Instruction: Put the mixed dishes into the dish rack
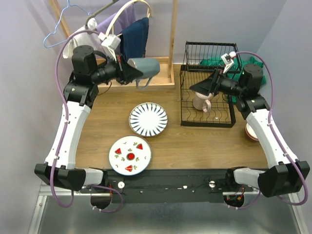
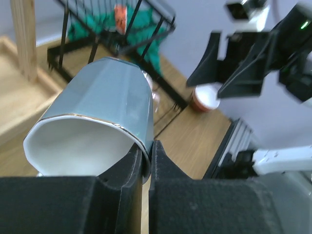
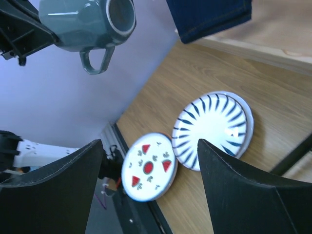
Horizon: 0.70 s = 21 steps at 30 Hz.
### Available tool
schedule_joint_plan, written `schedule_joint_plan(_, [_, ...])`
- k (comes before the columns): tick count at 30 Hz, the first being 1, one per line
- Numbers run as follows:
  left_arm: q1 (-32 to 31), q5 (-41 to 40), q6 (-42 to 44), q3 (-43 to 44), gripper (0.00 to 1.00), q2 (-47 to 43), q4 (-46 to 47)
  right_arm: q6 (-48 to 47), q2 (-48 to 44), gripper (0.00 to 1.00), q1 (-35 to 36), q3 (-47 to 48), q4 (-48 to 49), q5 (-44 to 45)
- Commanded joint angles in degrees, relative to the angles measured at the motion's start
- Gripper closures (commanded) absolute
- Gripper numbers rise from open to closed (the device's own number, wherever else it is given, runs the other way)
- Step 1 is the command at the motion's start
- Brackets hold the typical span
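My left gripper [image 1: 129, 69] is shut on the rim of a grey-blue mug [image 1: 146, 68], held on its side in the air at the back left; it also shows in the left wrist view [image 2: 97, 102] and the right wrist view [image 3: 87, 19]. My right gripper [image 1: 199, 87] is open and empty over the black wire dish rack [image 1: 207, 123]. A pale pinkish-purple mug [image 1: 202, 102] sits in the rack's lower tier. The blue-striped plate [image 1: 148, 119] and the red-fruit plate [image 1: 130, 155] lie flat on the table. A small red bowl [image 1: 251, 131] stands right of the rack, partly hidden by my right arm.
A wooden clothes stand [image 1: 171, 39] with hangers, a navy cloth [image 1: 135, 38] and a purple cloth stands at the back. A green cloth [image 1: 209, 62] lies behind the rack. The table's front edge runs just below the fruit plate.
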Motion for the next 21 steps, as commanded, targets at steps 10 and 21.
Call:
schedule_joint_plan(10, [-2.54, 0.76, -41.09, 7.67, 1.0, 12.83, 44.44, 15.91, 18.61, 0.14, 11.12, 23.38, 16.4, -0.42])
schedule_joint_plan(21, [-4.49, 1.02, -49.01, 7.76, 1.0, 15.74, 50.71, 14.15, 23.36, 0.16, 17.46, 25.5, 16.49, 2.21])
